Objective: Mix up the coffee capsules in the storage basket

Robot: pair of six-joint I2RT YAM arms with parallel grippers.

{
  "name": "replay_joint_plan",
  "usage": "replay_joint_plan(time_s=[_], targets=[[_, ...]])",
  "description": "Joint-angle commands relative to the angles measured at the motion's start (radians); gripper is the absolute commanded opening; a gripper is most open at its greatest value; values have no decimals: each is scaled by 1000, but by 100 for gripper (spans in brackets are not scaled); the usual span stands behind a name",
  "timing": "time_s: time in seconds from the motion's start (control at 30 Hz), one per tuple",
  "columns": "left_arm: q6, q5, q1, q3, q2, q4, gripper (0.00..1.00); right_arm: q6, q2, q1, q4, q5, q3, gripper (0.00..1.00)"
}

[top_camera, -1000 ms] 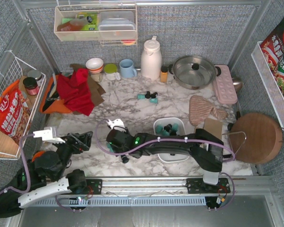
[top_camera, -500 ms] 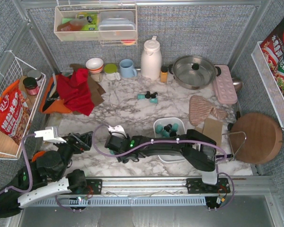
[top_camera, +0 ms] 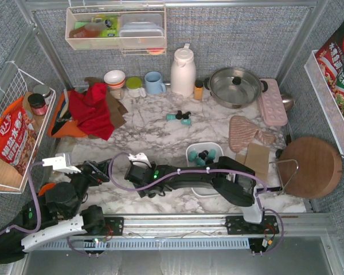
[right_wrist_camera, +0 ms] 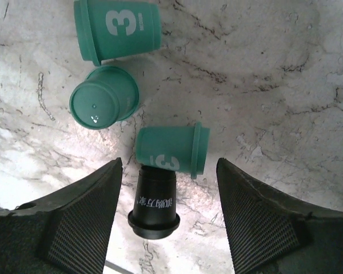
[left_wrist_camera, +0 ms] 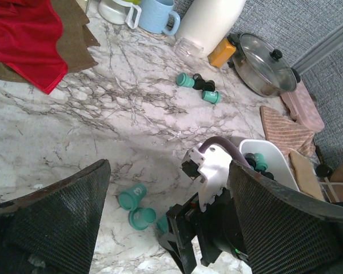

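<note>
Your right fingers [right_wrist_camera: 100, 197] are open, straddling a teal capsule [right_wrist_camera: 171, 149] and a black capsule [right_wrist_camera: 154, 202] lying on the desk [right_wrist_camera: 274, 85] near the front edge, left of middle. Neither is gripped. Two more teal capsules [right_wrist_camera: 103, 96] lie just beyond. The basket [top_camera: 188, 153] sits near the front edge, right of middle, with a few capsules inside. Your left fingers [left_wrist_camera: 83, 197] are wide open and empty, near the front-left corner.

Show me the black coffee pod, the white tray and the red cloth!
black coffee pod [right_wrist_camera: 154, 200]: right wrist view, on the middle of its side.
white tray [left_wrist_camera: 279, 170]: left wrist view, on its bare inside wall.
red cloth [top_camera: 92, 109]: top view, on the middle of the cloth.
</note>
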Motion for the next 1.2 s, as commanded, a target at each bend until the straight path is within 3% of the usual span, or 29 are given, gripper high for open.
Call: replay_joint_plan(time_s=[0.0,0.37,0.53,0.63,0.93,1.17], targets=[[0,-8,1,3,7,-14,93,-31,18,-1,5,52,22,71],[0,-8,1,4,6,-16,93,-65,23,-19,19,64,29,54],[-3,-12,1,3,11,-16,93,-69,8,-23,24,61,20,41],[-5,-13,1,3,20,-19,93,-74,-29,-28,28,76,0,40],[-6,-13,1,4,60,-22,93,-113,-318,-93,-25,308,-160,39],[-2,0,1,0,105,-12,94,-38,-574,-174,-103,460,-376,39]])
